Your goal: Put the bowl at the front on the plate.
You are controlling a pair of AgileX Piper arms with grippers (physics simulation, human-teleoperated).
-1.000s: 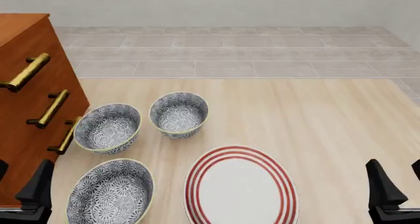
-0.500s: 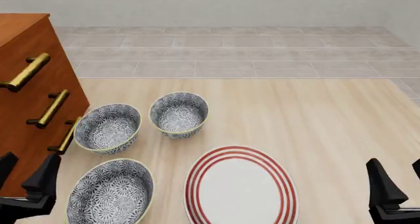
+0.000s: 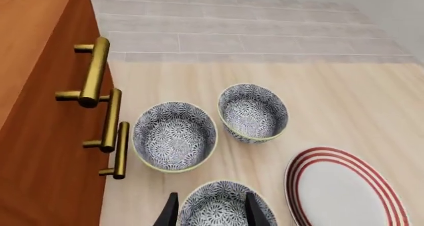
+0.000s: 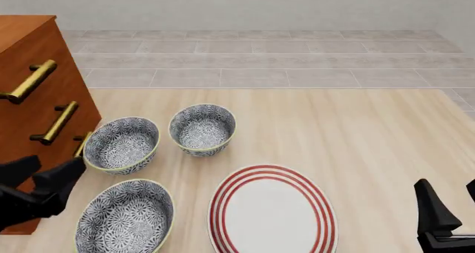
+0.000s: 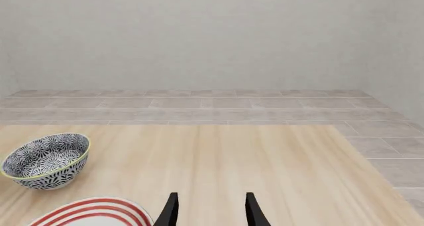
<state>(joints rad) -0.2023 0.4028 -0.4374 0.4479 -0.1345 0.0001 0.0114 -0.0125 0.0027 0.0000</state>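
Left end effector (image 4: 41, 180) (fingers apart) hangs beside front bowl (image 4: 126, 218).

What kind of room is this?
Probably a make-believe kitchen or dining room: patterned bowls and a red-ringed plate on a wooden table, beside a drawer cabinet, with a tiled floor.

The left gripper (image 4: 33, 183) is matte black throughout, with blocky, angular fingers and plain faces. The right gripper (image 4: 449, 206) matches it: black, wedge-shaped fingers (image 5: 171, 210) tapering to narrow tips, smooth and unmarked surfaces.
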